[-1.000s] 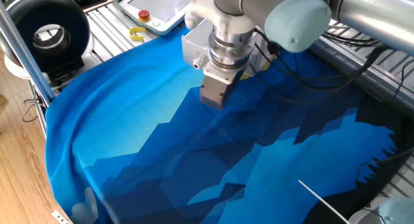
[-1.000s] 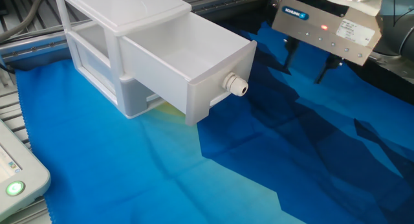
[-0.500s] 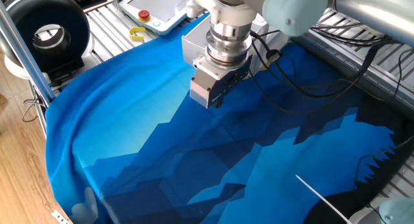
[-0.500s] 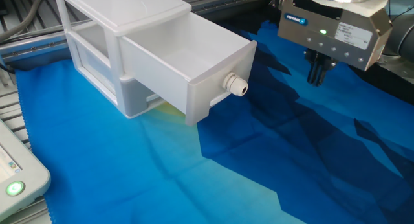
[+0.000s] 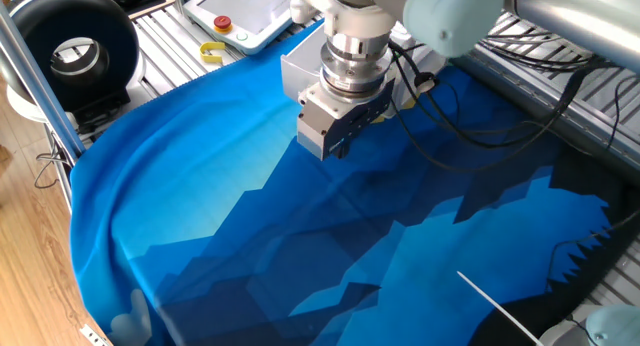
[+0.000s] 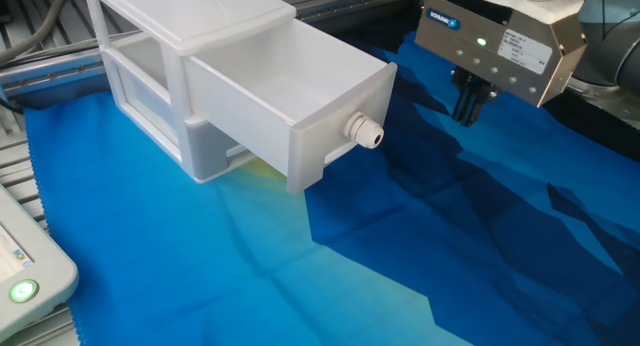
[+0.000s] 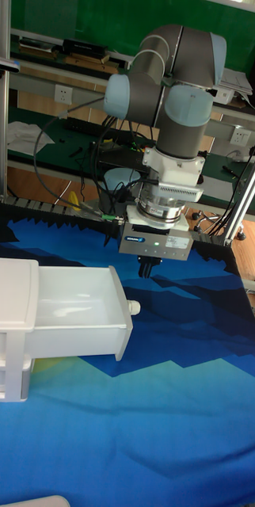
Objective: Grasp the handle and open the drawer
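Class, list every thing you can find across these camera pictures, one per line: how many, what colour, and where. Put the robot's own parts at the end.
drawer: one, white, top one of the unit, pulled out over the cloth, nothing seen inside.
handle: one, white knob, on the drawer's front face.
drawer unit: one, white, at the cloth's edge.
cloth: one, blue, spread over the table.
pendant: one, white with a red button, at the table's far edge.
yellow piece: one, beside the pendant.
black ring: one, off the table's corner.
green light: one, on a white device at the corner.
arm: one, grey, above the cloth.
claw: one, dark fingers together, apart from the handle, holding nothing.
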You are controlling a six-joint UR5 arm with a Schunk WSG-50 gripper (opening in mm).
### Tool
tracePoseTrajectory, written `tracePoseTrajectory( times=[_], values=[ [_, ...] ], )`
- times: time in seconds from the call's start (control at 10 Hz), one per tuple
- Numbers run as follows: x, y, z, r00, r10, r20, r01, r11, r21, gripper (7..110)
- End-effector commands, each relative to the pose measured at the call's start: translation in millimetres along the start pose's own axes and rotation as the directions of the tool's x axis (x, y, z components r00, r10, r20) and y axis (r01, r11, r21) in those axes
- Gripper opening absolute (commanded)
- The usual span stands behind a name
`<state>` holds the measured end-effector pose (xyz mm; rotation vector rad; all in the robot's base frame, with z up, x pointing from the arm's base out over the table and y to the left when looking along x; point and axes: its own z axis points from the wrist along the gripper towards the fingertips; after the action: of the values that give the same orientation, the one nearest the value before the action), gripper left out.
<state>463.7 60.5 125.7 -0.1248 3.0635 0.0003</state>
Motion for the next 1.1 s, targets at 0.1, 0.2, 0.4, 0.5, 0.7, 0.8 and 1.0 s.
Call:
tracePoseTrajectory(
  times=[0.1,0.2,0.4,0.5,0.7,0.8,1.0],
  values=[
    [-13.3,2.1,-2.9,0.998,0.006,0.062,-0.006,1.000,-0.010,7],
    [-14.3,3.3,-1.7,0.998,0.006,0.062,-0.005,1.000,-0.007,7],
    [-17.5,8.4,-0.1,0.998,0.011,0.066,-0.010,1.000,-0.020,7],
    [-19.8,9.8,0.7,0.998,0.010,0.070,-0.008,1.000,-0.025,7],
    [-24.2,13.2,4.1,0.997,0.012,0.070,-0.010,1.000,-0.028,7],
    [-26.9,14.7,8.2,0.998,0.013,0.062,-0.011,1.000,-0.024,7],
    [-29.4,20.7,15.2,0.998,0.014,0.055,-0.012,1.000,-0.020,7]
  ],
)
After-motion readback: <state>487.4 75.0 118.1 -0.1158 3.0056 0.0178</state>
